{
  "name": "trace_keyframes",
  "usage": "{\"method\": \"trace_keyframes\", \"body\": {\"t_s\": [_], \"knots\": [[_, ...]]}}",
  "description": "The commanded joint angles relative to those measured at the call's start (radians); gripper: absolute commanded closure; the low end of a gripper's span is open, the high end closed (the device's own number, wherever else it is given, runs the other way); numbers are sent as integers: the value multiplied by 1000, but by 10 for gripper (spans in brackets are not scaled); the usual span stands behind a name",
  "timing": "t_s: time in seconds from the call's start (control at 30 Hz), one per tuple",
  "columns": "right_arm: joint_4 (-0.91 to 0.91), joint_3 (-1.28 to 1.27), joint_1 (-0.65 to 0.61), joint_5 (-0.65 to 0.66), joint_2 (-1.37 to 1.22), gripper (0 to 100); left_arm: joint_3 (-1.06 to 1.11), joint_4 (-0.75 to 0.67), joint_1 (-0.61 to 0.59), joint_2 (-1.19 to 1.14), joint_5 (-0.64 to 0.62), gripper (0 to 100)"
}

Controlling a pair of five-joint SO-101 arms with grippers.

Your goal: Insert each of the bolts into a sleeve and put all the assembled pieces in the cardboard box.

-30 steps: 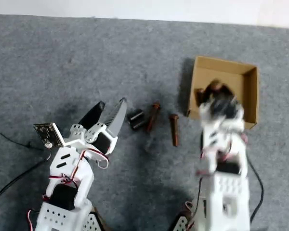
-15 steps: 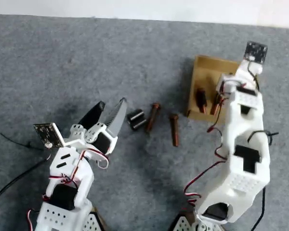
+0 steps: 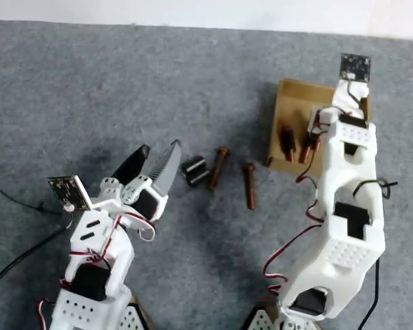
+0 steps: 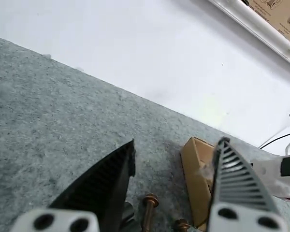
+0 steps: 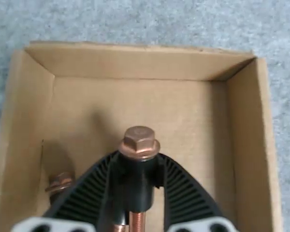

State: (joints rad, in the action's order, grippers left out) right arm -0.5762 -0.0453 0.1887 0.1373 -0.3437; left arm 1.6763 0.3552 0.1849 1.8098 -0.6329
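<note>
Grey felt is spread over the table. Over the cardboard box, a bolt seated in a black sleeve is clamped between the right gripper fingers; two other assembled pieces are seen on the box floor. The left gripper is held wide open and empty near two loose sleeves, a loose bolt and a second bolt

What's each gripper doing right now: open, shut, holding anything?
Left gripper: open, holding nothing.
Right gripper: shut on a copper hex-head bolt in a black sleeve, over the brown cardboard box.
</note>
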Motion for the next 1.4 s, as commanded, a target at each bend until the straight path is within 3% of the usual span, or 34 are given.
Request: {"method": "trace_keyframes", "body": {"t_s": [0.0,0.13,0.37,0.53,0.77,1.0,1.2,1.37], "knots": [[-50,70,-15,12,27,896,19,-17,-5,10,-5,752],[-107,70,-16,5,31,760,19,-17,-5,10,-5,752],[-194,77,18,5,50,757,19,-17,-5,10,-5,752],[-303,70,-25,5,216,757,19,-17,-7,10,-5,752],[-499,-36,-286,5,467,757,19,-18,-7,10,-5,752],[-498,-277,-671,5,542,757,19,-20,-10,10,-5,752],[-344,-380,-711,5,518,757,19,-21,-15,13,-5,752],[-312,-490,-710,5,509,757,19,-23,-87,15,-8,752]]}}
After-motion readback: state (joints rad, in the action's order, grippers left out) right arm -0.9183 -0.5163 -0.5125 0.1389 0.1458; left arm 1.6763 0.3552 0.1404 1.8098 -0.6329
